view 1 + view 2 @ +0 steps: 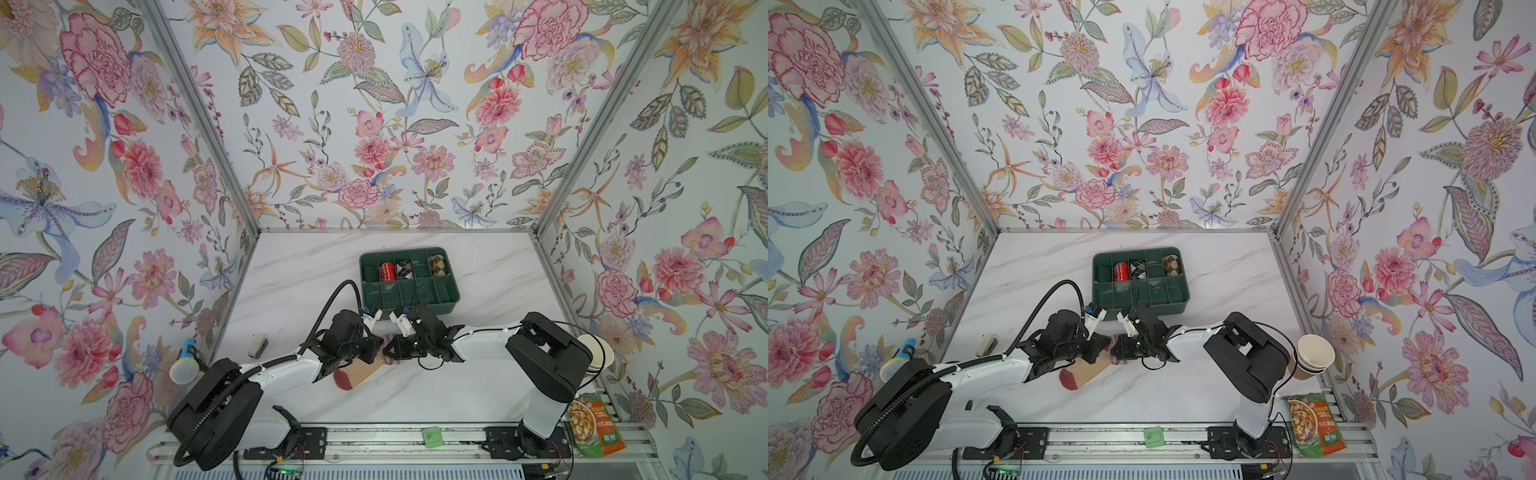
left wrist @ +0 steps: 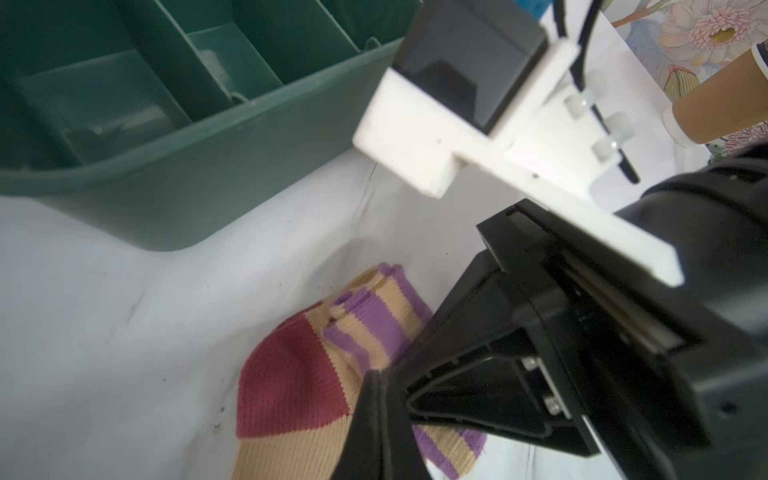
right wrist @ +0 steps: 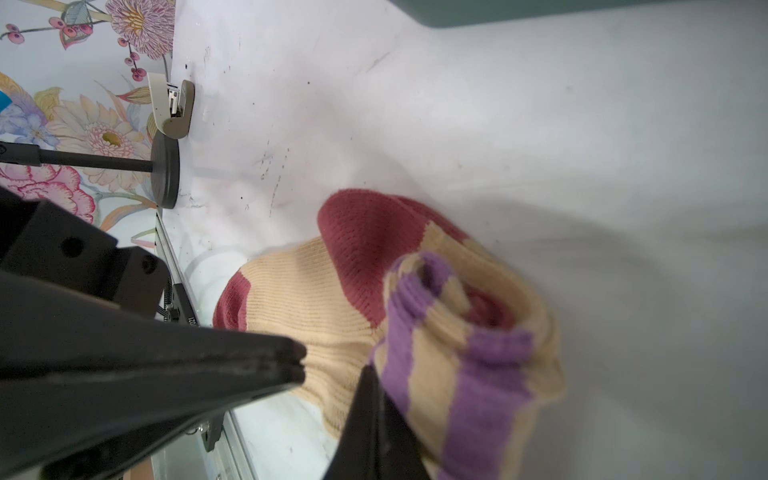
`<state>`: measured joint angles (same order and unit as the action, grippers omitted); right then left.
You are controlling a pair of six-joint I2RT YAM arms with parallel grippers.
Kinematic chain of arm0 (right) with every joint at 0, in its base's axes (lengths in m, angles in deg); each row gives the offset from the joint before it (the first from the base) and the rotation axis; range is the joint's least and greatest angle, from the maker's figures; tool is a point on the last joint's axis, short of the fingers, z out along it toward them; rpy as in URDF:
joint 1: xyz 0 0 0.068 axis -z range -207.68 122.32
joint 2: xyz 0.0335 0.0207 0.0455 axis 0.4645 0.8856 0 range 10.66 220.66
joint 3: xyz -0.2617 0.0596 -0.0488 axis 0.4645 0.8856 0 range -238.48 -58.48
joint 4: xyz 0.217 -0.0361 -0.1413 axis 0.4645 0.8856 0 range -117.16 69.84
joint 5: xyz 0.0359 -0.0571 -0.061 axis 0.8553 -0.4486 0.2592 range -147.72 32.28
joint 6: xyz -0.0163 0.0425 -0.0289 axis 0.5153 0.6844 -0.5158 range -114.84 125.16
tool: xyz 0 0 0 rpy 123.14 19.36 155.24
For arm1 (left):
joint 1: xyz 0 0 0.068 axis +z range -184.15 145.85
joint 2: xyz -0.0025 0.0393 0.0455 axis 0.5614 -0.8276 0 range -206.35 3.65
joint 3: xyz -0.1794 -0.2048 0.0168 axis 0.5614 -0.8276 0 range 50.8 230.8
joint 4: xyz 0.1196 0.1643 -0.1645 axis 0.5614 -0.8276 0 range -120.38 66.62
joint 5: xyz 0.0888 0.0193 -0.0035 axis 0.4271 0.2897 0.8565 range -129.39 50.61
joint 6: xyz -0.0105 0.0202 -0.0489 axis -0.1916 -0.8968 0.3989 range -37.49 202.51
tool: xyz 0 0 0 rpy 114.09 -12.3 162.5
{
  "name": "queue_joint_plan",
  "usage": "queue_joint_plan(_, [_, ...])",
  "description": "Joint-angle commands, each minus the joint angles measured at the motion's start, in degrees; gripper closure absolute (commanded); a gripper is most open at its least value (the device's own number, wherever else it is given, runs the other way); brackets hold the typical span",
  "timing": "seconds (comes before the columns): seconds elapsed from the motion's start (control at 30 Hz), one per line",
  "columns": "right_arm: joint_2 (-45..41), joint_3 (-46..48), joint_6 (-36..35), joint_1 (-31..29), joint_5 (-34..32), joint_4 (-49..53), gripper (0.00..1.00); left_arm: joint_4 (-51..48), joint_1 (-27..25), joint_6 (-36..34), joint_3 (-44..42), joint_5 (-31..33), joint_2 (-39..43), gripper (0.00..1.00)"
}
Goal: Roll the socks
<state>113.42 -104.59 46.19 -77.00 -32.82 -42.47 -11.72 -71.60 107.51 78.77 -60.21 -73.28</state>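
Mid-roll: the left pincer [image 2: 376, 380] and right pincer [image 3: 370, 376] stand closed, tips meeting at the striped cuff of the sock [image 1: 358, 372]. It lies on the surface [image 1: 478, 390], its long axis running from red toe, near left, to curled cuff, far right. Just beyond, the green tray [image 1: 409, 308] holds three rolled socks [image 1: 405, 270] in its far row; its near row looks empty.

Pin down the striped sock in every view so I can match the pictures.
Top view: striped sock lies low in the centre, partly under the arms.
Top view: same place.
Left wrist: on the white table near the tray wall.
Right wrist: mid-frame, cuff partly rolled.
Shared landmark: the green tray.
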Motion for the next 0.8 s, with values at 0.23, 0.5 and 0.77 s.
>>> queue_joint_plan(0.23, [0.25, 2.18, 0.36, 0.69, -2.06, 3.62, 0.98, 6.6, 0.5, -0.21, 1.43, -5.85, -5.73, 0.98])
queue_joint_plan(0.5, [0.64, 1.98, -0.08, 0.67, -0.81, 3.58, 0.98, 8.86, 0.46, -0.71, 2.68, -7.51, -9.07, 0.98])
queue_joint_plan(0.77, [0.42, 2.08, -0.42, 0.79, -0.68, 3.86, 0.98, 9.57, 0.51, -1.0, 3.92, -9.59, -15.59, 1.0])
